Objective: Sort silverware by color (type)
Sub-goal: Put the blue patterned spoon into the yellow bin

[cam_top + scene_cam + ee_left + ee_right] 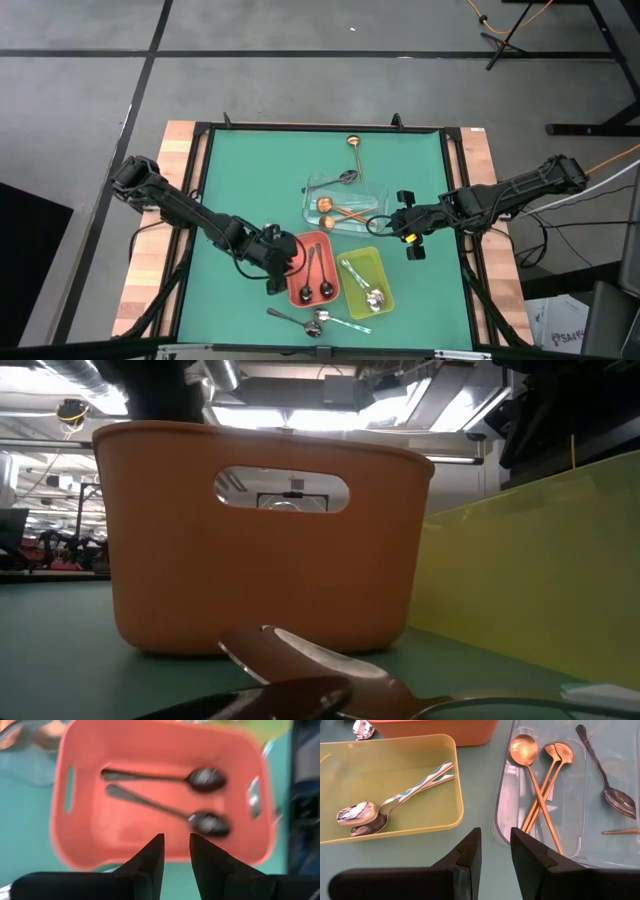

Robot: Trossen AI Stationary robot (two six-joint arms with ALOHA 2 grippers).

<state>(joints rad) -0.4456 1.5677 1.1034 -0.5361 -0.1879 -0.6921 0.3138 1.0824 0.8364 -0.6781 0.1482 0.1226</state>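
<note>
While both hands [176,851] [496,845] hover narrow and empty, loose spoons [312,322] lower center look slick, stiff, light; pinch mid-handle.

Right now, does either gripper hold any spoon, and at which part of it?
Nothing is held. The left gripper hangs open and empty over the red tray with two black spoons. The right gripper is open and empty too, near the clear tray.

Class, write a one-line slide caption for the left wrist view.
Left hand, fingers apart and empty, above a red tray holding two black spoons.
</note>
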